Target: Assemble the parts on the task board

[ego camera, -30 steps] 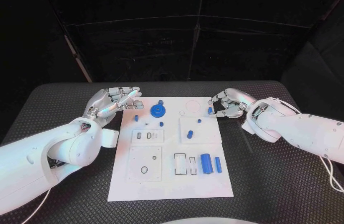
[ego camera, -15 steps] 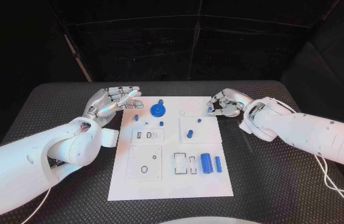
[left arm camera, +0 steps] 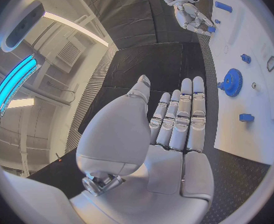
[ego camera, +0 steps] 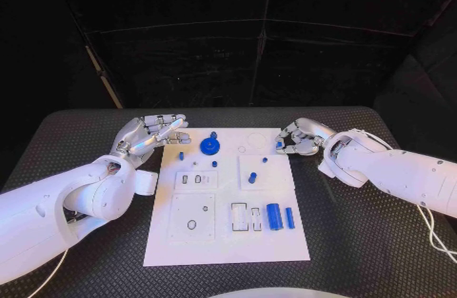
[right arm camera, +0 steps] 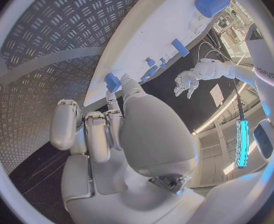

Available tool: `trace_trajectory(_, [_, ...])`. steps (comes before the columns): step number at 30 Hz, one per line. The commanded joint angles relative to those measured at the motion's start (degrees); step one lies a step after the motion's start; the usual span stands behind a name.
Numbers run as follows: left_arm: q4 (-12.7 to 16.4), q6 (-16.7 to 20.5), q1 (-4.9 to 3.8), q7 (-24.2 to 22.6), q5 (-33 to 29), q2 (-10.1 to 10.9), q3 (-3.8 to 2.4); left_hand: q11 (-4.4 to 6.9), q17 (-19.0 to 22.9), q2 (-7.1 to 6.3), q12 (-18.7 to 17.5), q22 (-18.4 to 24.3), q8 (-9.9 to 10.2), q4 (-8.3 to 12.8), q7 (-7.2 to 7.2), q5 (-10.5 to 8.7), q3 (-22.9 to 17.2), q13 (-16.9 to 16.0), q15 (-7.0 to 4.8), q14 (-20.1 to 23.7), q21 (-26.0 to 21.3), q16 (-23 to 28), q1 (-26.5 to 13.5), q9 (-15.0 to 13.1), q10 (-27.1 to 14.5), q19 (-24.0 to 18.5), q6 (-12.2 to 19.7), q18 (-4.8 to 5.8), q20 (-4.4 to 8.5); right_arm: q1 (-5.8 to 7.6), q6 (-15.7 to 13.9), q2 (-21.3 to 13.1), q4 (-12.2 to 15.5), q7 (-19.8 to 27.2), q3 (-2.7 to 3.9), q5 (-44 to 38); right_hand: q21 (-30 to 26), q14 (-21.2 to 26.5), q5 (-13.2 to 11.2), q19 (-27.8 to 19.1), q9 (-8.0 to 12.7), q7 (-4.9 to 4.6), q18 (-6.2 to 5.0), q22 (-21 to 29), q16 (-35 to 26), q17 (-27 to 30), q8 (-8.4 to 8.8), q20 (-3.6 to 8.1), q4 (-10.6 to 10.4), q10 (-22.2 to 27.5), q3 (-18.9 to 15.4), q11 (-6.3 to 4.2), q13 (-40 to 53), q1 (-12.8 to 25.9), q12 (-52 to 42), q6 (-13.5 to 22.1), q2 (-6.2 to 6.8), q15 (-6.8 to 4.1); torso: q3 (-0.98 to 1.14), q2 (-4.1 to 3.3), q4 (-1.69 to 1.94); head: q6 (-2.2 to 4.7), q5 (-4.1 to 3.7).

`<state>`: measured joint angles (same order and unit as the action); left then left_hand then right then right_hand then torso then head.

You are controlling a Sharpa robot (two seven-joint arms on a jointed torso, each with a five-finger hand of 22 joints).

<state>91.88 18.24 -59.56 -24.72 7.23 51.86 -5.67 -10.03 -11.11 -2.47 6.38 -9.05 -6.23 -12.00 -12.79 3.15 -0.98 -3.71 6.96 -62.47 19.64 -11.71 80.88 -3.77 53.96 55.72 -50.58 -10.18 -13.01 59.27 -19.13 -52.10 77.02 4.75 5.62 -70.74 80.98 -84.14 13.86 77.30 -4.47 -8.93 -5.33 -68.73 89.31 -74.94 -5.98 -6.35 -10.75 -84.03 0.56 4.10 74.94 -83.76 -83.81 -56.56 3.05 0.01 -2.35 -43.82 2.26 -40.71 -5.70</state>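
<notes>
The white task board (ego camera: 228, 245) lies in the middle of the table. On it sit a blue gear (ego camera: 209, 145), several small blue pegs such as one peg (ego camera: 252, 178), a blue cylinder (ego camera: 273, 217) and a blue bar (ego camera: 289, 218). My left hand (ego camera: 152, 133) hovers at the board's far left corner, fingers straight and together, holding nothing (left arm camera: 177, 119). The gear (left arm camera: 231, 82) lies just beyond its fingertips. My right hand (ego camera: 303, 139) is at the board's far right edge, pinching a small blue part (ego camera: 279, 145) between thumb and finger (right arm camera: 112, 81).
The black patterned table (ego camera: 371, 245) spreads around the board on all sides. Rectangular recesses (ego camera: 246, 217) and a square plate with holes (ego camera: 193, 217) take up the board's near half. Small slots (ego camera: 193, 179) sit at its middle left.
The right hand has stayed at the board's far right edge with the blue part still pinched. The left hand has stayed put.
</notes>
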Motion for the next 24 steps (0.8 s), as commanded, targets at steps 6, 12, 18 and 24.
trace_trajectory(6, [0.0,-0.7,-0.05,-0.2,0.2,-0.1,-0.06,-0.33,-0.1,0.68,-0.3,0.1,0.3,0.4,-0.20,-0.37,0.1,0.1,0.18,0.1,-0.1,0.2,-0.1,0.0,-0.1,0.5,0.0,-0.13,0.02,0.05,0.8,0.2,-0.3,-0.3,0.03,-0.2,0.1,-5.6,-0.4,0.2,0.1,0.10,0.99,-0.1,0.3,-13.8,-0.24,0.10,0.6,-1.4,0.0,-0.14,8.3,-0.3,-0.3,-0.5,-0.26,-0.08,0.02,-0.04,-0.04,-0.13,-0.14])
trace_trajectory(12, [0.0,-0.7,-0.04,-0.2,0.2,-0.1,-0.06,-0.33,-0.1,0.68,-0.3,0.1,0.3,0.4,-0.20,-0.37,0.1,0.1,0.18,0.1,-0.1,0.2,-0.1,0.0,-0.1,0.5,0.0,-0.13,0.02,0.02,0.9,0.4,-0.6,-0.4,0.03,-0.3,0.2,-5.6,-0.5,0.3,0.1,0.12,1.01,-0.2,0.3,-13.9,-0.19,0.14,1.0,-1.5,0.0,-0.16,8.4,-0.6,-0.4,-0.6,-0.26,-0.11,0.01,-0.02,-0.03,-0.19,-0.17])
trace_trajectory(18, [0.0,-0.7,-0.04,-0.2,0.2,-0.1,-0.06,-0.28,-0.2,0.78,-0.3,0.1,0.4,0.6,-0.15,-0.37,0.1,0.0,0.16,0.0,-0.1,0.3,0.0,0.0,0.0,0.5,-0.1,-0.15,0.02,-0.01,0.9,0.5,-0.8,-0.5,0.03,-0.3,0.2,-5.6,-0.5,0.4,0.2,0.16,1.03,-0.3,0.4,-14.0,-0.19,0.19,1.4,-1.5,0.3,-0.20,8.4,-1.0,-0.4,-0.9,-0.49,-0.15,0.02,0.01,0.00,-0.23,-0.21])
trace_trajectory(24, [-0.1,-0.7,-0.04,-0.2,0.2,-0.1,-0.06,-0.28,-0.2,0.78,-0.3,0.1,0.4,0.6,-0.15,-0.37,0.1,0.0,0.16,0.0,-0.1,0.3,0.0,0.0,0.0,0.5,-0.1,-0.15,0.02,-0.07,0.8,0.6,-1.0,-0.3,0.03,-0.3,0.2,-5.7,-0.6,0.4,0.2,0.35,1.04,-0.4,0.4,-14.2,-0.39,0.27,1.8,-1.6,0.6,-0.36,8.6,-1.4,-0.5,-1.7,-0.94,-0.26,0.01,-0.02,-0.04,-0.36,-0.21])
